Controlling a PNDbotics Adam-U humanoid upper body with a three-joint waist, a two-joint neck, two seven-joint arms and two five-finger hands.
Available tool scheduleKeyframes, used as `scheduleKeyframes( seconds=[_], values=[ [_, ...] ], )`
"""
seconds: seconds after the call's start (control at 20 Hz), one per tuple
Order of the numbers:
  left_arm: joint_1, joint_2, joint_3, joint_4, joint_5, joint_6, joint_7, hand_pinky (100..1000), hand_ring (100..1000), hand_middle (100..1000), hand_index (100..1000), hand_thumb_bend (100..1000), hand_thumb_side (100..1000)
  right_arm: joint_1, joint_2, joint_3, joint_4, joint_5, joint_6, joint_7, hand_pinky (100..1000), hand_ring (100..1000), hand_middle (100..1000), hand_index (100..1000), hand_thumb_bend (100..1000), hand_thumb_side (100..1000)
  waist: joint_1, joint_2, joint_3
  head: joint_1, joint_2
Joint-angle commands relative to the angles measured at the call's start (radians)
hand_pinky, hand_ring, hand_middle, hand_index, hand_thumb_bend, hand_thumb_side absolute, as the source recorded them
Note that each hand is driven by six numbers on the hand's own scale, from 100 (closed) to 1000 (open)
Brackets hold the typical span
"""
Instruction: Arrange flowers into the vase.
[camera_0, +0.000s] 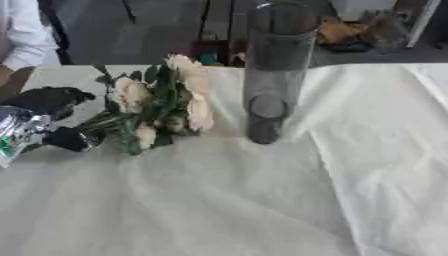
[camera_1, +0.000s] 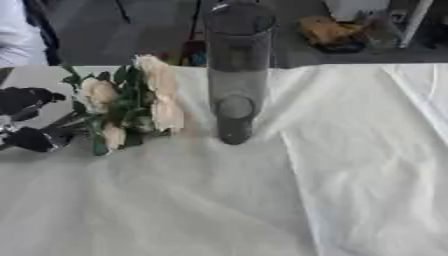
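A bunch of cream flowers (camera_0: 162, 105) with green leaves sits left of the vase, blossoms pointing up and to the right. Its stems (camera_0: 105, 122) run left into my left hand (camera_0: 61, 137), black with a silver back, whose fingers and thumb are spread apart around them. The vase (camera_0: 276, 75) is a tall clear cylinder with a dark tint. It stands upright at the table's middle back, with nothing visible inside it. A short gap separates the nearest blossom from the vase wall. My right hand shows in neither view.
A cream cloth (camera_0: 262, 200) with folds covers the table. The table's far edge (camera_0: 367, 65) runs just behind the vase. A person's white sleeve (camera_0: 22, 35) is at the upper left, and floor clutter (camera_0: 350, 32) lies beyond the table.
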Motion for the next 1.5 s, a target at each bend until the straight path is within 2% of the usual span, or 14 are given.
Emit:
scheduleKeyframes(
  seconds=[0.05,0.5,1.25,1.5],
  values=[
    [-0.021,0.015,0.001,0.001,-0.015,-0.001,0.002,664,823,875,990,388,593,-0.011,-0.011,-0.002,-0.016,-0.007,0.001,0.002,834,827,698,894,100,1000,0.002,-0.018,0.0,0.003,-0.012],
    [-0.024,0.003,-0.002,0.013,-0.022,-0.009,-0.005,664,823,875,989,376,597,-0.011,-0.007,-0.001,-0.016,-0.009,0.004,0.005,836,828,697,895,100,1000,0.003,-0.015,-0.001,0.002,-0.014],
    [-0.037,-0.006,0.009,0.033,-0.039,0.009,-0.002,653,816,867,981,235,571,-0.011,-0.005,0.003,-0.016,-0.015,0.001,0.013,838,828,696,896,100,1000,0.004,-0.011,-0.009,0.014,-0.031],
    [-0.041,-0.013,0.015,0.052,-0.037,0.014,-0.011,650,814,863,973,245,574,-0.012,-0.003,0.004,-0.016,-0.016,0.0,0.016,839,828,696,897,100,1000,0.004,-0.008,-0.013,0.017,-0.036]
  ],
)
